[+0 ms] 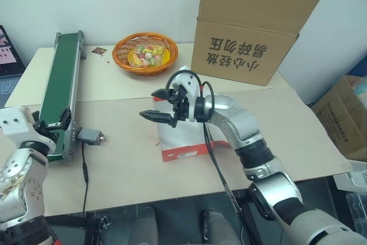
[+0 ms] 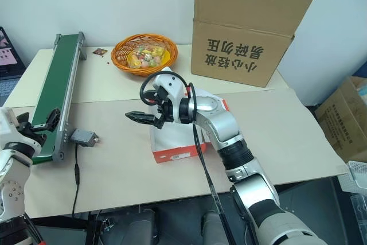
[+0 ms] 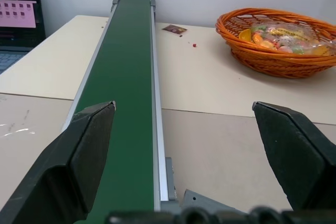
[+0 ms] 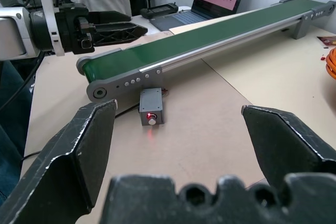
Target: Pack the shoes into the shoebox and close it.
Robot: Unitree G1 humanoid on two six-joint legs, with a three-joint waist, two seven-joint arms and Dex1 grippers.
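**Right pincer over the open shoebox: approach notes**

Shoebox: directly below and behind the right pincer, under its wrist, on the table. White inside showing, red wall toward the near table edge; judged open. Hinged lid largely hidden by the arm, so cannot tell how far back it stands. Contents likewise masked; cannot tell whether the shoes lie inside.

Right pincer: fingers spread wide, gripping nothing, aimed level across the table past the box's end.

Left pincer: also spread wide and empty, well apart from the box, just beside the near end of the green conveyor.

Next move, as a judgement:
- Confirm what lies in the box before touching the lid.
- Bring the fingertips back over the box rather than sweeping further toward the conveyor's grey switch box.
- Leave the lid open until the shoes are packed.
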